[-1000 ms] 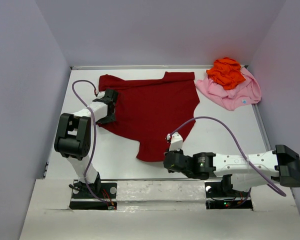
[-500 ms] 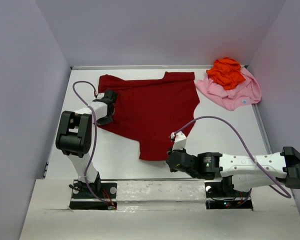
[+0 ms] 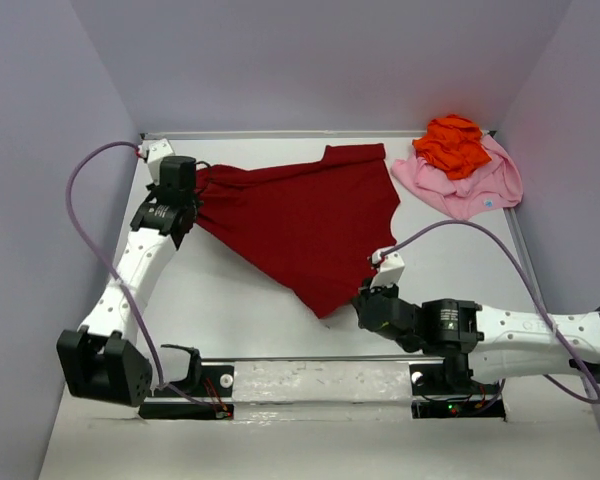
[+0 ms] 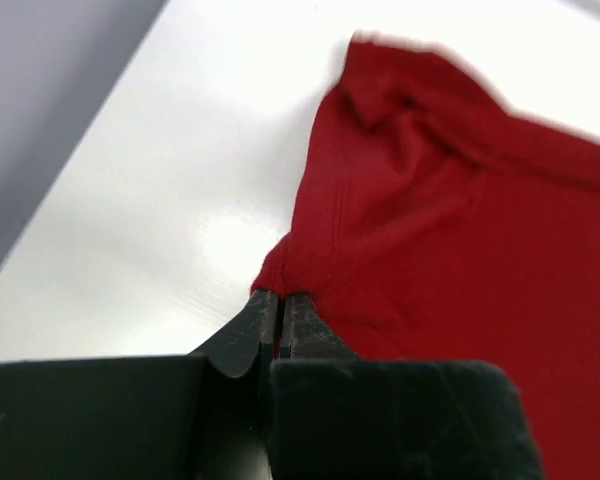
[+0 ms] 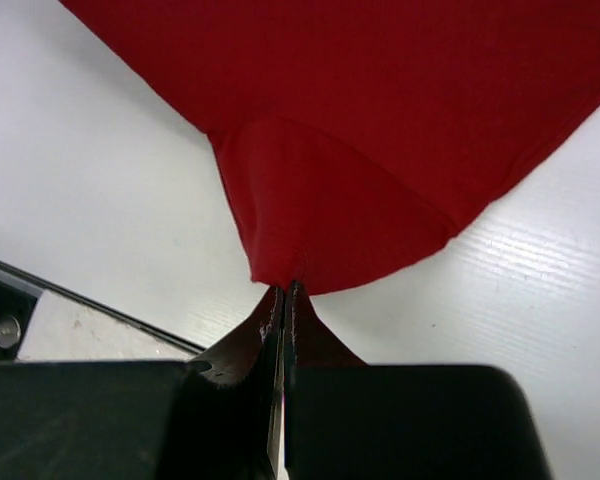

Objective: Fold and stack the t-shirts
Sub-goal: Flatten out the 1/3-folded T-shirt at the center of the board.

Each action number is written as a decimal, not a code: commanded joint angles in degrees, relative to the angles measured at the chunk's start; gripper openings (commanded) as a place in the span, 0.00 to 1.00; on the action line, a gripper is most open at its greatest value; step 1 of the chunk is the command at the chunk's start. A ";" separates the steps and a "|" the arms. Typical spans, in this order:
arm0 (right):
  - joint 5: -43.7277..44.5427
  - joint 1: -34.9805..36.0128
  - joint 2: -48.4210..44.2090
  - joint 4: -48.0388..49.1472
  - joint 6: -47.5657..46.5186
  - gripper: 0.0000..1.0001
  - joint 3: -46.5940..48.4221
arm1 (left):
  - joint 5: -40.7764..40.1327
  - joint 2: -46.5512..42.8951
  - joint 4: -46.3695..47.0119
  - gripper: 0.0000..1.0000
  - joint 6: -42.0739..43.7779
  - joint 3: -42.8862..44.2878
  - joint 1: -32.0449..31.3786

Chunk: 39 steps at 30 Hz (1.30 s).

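Note:
The dark red t-shirt [image 3: 300, 210] lies stretched between my two grippers, mostly on the white table [image 3: 230, 290]. At the far left, my left gripper [image 3: 192, 195] is shut on the shirt's left edge; the left wrist view shows its fingertips [image 4: 280, 297] pinching a bunched fold of red cloth [image 4: 450, 230]. Near the front, my right gripper [image 3: 358, 297] is shut on the lower edge, and in the right wrist view its tips [image 5: 288, 287] nip the red hem [image 5: 340, 200]. A bright orange t-shirt [image 3: 452, 142] lies crumpled on a light pink t-shirt [image 3: 470, 185] at the back right corner.
Grey walls close the table in on the left [image 3: 50, 200], back and right. A metal rail [image 3: 320, 378] runs along the near edge between the arm bases. Purple cables [image 3: 85, 200] loop off both arms.
My left gripper closed on the shirt's left edge and rose toward the back left as the arm stretched out. My right gripper drew the hem rightward. The shirt now lies taut, mostly on the table.

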 commanded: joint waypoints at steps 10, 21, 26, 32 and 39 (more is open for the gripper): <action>14.78 -0.37 -4.53 -9.83 -3.33 0.00 10.11 | 0.74 -6.18 -1.68 0.00 0.23 1.25 2.99; 29.46 -0.99 -6.12 -11.52 -18.26 0.00 29.08 | 8.03 -20.04 -1.60 0.00 0.40 11.08 3.87; 31.31 -0.99 -6.03 6.64 -44.72 0.00 35.51 | 9.54 -24.72 -3.16 0.00 1.11 18.81 3.26; 27.88 -0.99 -5.77 29.79 -69.76 0.00 40.07 | 11.02 -28.94 -1.51 0.00 -1.44 20.50 2.11; 25.78 -0.99 0.03 37.34 -82.68 0.00 52.64 | 13.57 -28.07 -1.33 0.00 -1.97 24.80 2.11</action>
